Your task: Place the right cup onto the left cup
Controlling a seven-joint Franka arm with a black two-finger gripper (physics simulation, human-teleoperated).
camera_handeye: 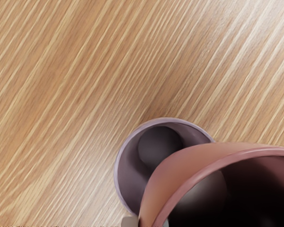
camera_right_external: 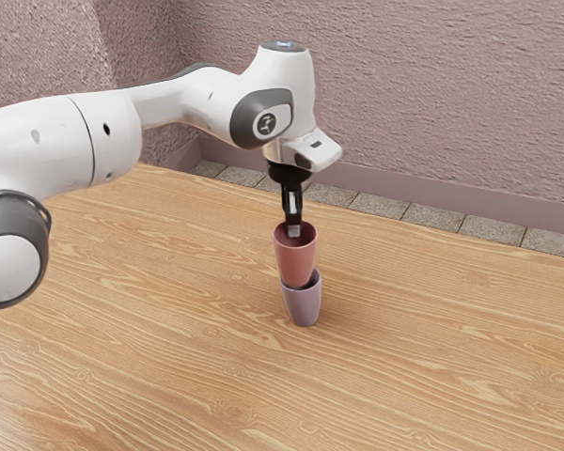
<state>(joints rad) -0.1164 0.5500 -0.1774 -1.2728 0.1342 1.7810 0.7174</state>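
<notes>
My gripper [camera_right_external: 294,229] points down at the rim of the red cup [camera_right_external: 295,258], pinching its wall with one finger inside. Upright, the red cup hangs above the purple cup [camera_right_external: 303,308], which stands on the table; its base overlaps the purple rim in the exterior view. In the wrist view the gripper [camera_handeye: 147,222] has fingertips on both sides of the wall of the red cup [camera_handeye: 180,172]. Part of the opening of the purple cup [camera_handeye: 132,175] shows beside it, so the two look off-centre. Whether they touch, I cannot tell.
The wooden table [camera_right_external: 150,338] extends around the cups. Behind its far edge are a strip of grey floor tiles [camera_right_external: 381,208] and a rough pinkish wall [camera_right_external: 451,94].
</notes>
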